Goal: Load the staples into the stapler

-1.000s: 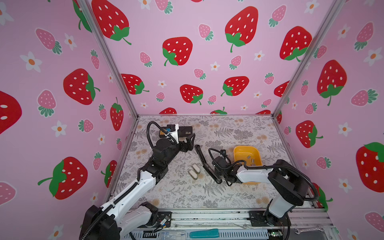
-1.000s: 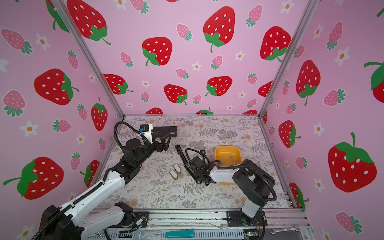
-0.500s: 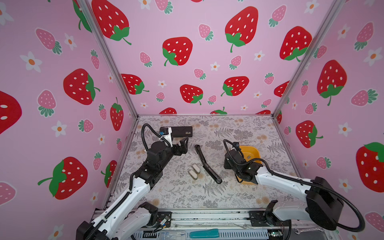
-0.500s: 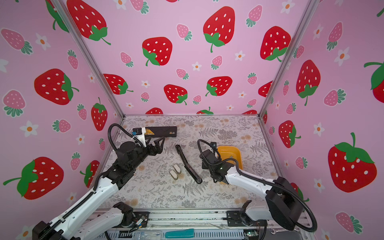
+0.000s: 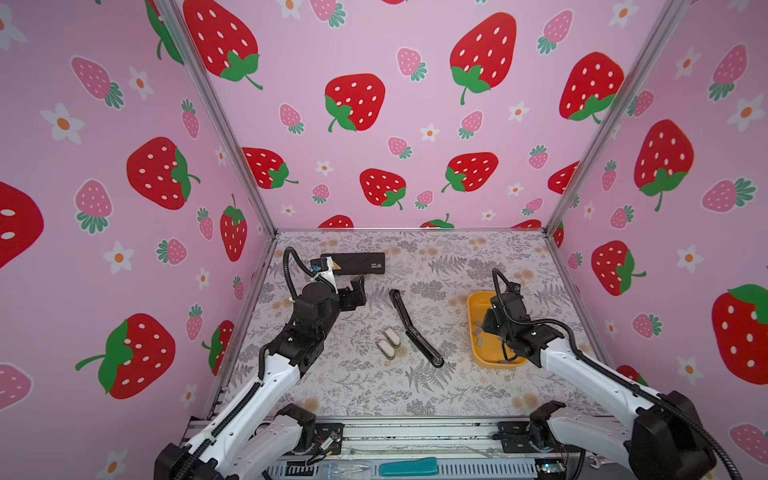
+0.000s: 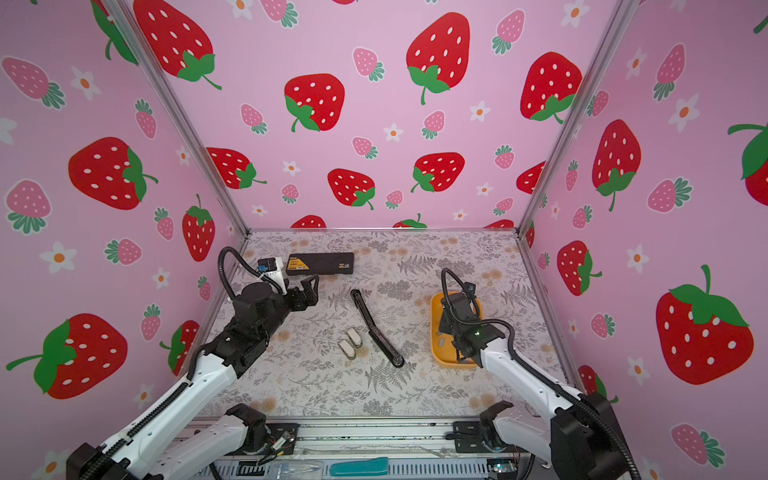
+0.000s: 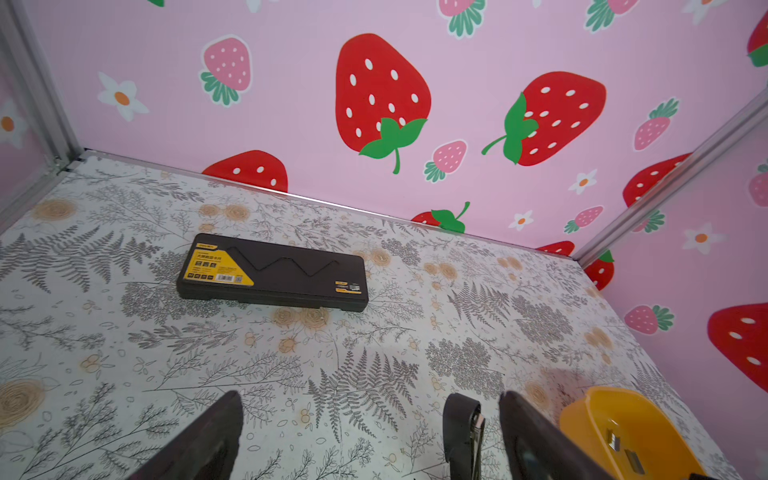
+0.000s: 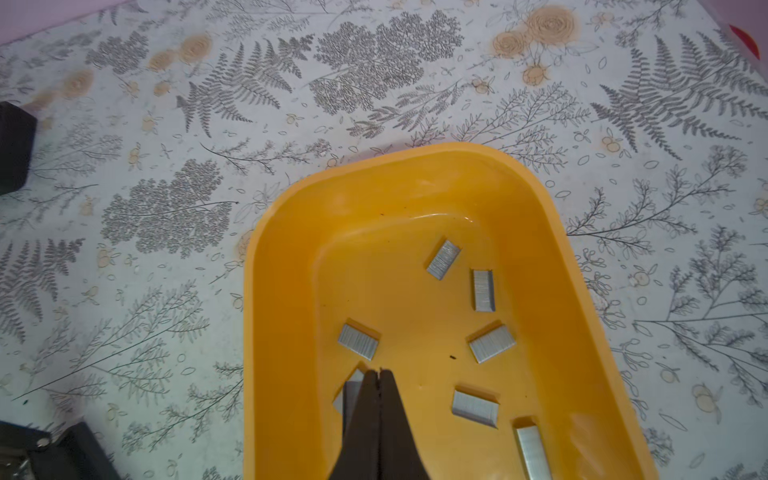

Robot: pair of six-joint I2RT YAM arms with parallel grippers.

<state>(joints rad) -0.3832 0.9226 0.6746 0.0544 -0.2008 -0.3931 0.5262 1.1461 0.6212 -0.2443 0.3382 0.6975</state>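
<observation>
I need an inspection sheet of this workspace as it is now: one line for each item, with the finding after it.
Surface: floral table cover, flat, no spill seen.
Job's things: staples lie loose in the yellow tray; long black stapler lying open mid-table.
Clutter: two small white pieces side by side next to the stapler; black case with a yellow label at the back.
Hands: left hand open, holding nothing; right hand shut, its tip over the tray, one strip partly hidden behind it.
Cables: left cable loop and right cable loop, no snag seen.
Surroundings: strawberry walls on three sides; metal rail in front.
</observation>
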